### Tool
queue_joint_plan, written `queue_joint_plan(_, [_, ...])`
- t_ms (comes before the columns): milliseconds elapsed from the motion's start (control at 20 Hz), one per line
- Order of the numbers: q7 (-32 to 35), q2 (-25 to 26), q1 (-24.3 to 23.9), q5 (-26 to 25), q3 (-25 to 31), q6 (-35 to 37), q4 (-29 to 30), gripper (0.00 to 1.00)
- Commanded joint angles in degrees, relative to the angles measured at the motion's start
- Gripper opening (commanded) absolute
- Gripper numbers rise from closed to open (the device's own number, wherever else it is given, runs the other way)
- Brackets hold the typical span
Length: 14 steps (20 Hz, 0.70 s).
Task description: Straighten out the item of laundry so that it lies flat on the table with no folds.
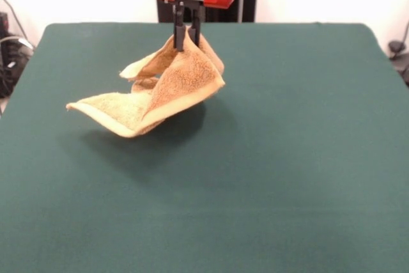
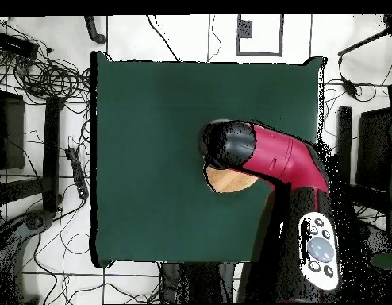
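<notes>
A golden-orange terry towel [image 1: 172, 84] hangs lifted off the dark green table [image 1: 287, 158], pinched at its top edge by my gripper [image 1: 186, 41], which is shut on it. The cloth drapes in folds below the fingers, with one corner stretched out to the left above the table and a shadow beneath it. From above, only a small piece of the towel [image 2: 229, 181] shows under the red arm [image 2: 274, 155], which hides the gripper there.
Cables and equipment lie on the floor around the table [image 2: 151, 159] in the overhead view. The arm's body reaches in from the lower right edge of the table.
</notes>
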Motion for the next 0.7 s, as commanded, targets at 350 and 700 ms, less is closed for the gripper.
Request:
queue_joint_plan(350, [-0.7, -1.2, -1.0, 0.3, 8.3, 7.3, 1.7, 0.00])
queue_joint_plan(700, [0.4, -1.5, -1.3, -0.4, 8.7, 8.1, 1.4, 0.00])
